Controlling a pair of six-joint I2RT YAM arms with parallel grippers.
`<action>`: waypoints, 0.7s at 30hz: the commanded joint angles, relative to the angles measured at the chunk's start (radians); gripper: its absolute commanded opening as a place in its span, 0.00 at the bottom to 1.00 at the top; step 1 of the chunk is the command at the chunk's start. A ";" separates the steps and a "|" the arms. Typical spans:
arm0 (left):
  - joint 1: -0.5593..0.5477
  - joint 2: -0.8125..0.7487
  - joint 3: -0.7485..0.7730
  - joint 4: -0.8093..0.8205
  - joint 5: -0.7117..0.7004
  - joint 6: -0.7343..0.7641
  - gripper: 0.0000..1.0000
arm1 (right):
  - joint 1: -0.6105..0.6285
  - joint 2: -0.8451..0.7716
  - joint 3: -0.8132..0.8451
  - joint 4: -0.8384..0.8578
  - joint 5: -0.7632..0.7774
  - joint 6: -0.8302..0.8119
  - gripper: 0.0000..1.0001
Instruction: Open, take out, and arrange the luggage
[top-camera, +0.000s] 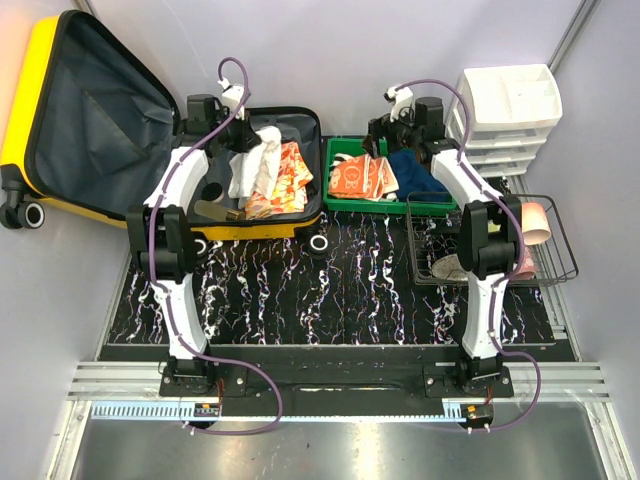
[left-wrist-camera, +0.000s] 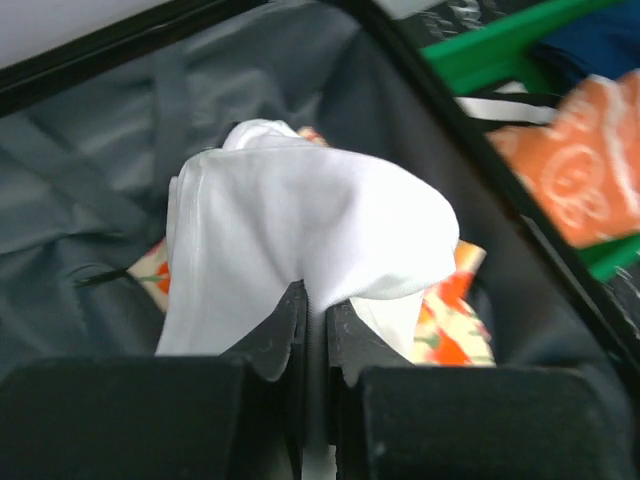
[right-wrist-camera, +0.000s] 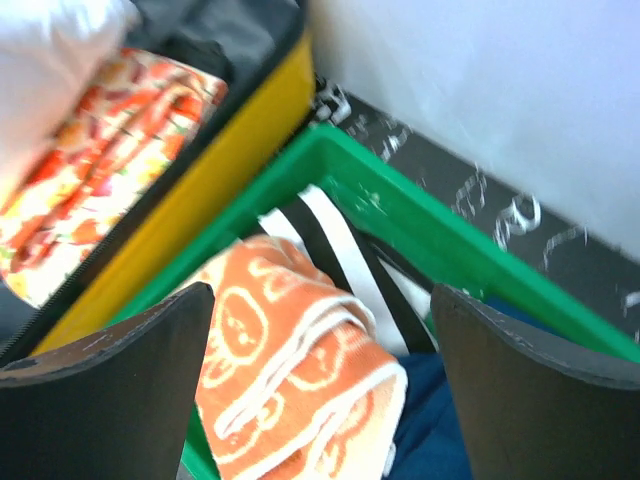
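The yellow suitcase (top-camera: 35, 90) lies open at the back left, lid up, dark grey lining showing. Inside lie an orange floral cloth (top-camera: 285, 180) and a white cloth (top-camera: 262, 160). My left gripper (left-wrist-camera: 316, 300) is shut on the white cloth (left-wrist-camera: 300, 220) and holds it bunched above the floral cloth (left-wrist-camera: 455, 320). My right gripper (right-wrist-camera: 320, 350) is open and empty over the green tray (right-wrist-camera: 420, 215), above an orange patterned towel (right-wrist-camera: 290, 370), a black-and-white striped cloth (right-wrist-camera: 340, 250) and a dark blue cloth (right-wrist-camera: 430, 430).
The green tray (top-camera: 335, 200) stands right of the suitcase. A black wire basket (top-camera: 560, 270) with a pink cup (top-camera: 537, 222) sits at the right. A white drawer unit (top-camera: 510, 110) stands at the back right. A dark object (top-camera: 215, 210) lies in the suitcase's near part.
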 joint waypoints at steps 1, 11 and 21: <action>-0.019 -0.158 -0.067 0.051 0.263 0.073 0.00 | 0.061 -0.096 -0.056 0.246 -0.158 -0.122 1.00; -0.031 -0.205 -0.143 0.043 0.375 0.102 0.00 | 0.215 -0.096 -0.094 0.320 -0.267 -0.336 1.00; -0.054 -0.239 -0.183 -0.041 0.515 0.248 0.00 | 0.262 -0.116 -0.247 0.417 -0.371 -0.859 1.00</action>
